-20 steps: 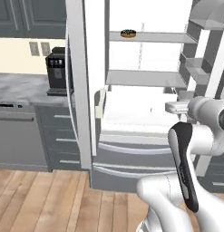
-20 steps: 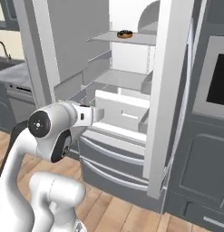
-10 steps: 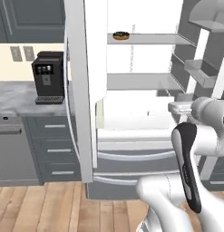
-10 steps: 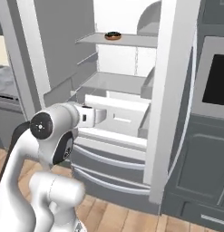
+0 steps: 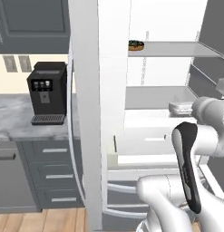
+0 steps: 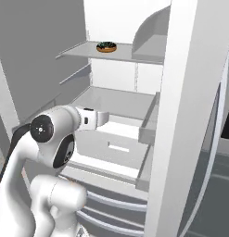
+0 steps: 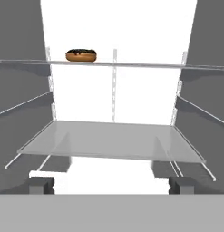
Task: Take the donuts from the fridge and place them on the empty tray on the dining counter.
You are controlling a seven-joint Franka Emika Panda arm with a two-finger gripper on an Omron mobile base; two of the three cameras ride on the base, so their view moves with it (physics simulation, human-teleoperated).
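Wide open and empty, the jaws of the gripper (image 7: 111,185) point straight into the open fridge (image 5: 90,113), level with the lower glass shelf (image 7: 111,140) and well below the only donut (image 7: 81,55) I can make out. That donut sits near the left end of the upper shelf (image 6: 111,52), around the middle of its depth, and nothing is touching it. It is a small tan ring with dark icing on top and a few pale specks that look like sprinkles, lying flat; a second donut is not visible to me here. The main risk, as I judge it, is the climb: the hand has to rise past the front lip of the upper shelf, and a steep approach could knock a finger against the glass or nudge the donut toward the back wall. Closing off-centre on a soft, rounded ring could also roll it off the edge or squash the icing. The open door (image 6: 187,115) stands close on the right, so a wide swing of the arm (image 6: 53,139) might clip it.
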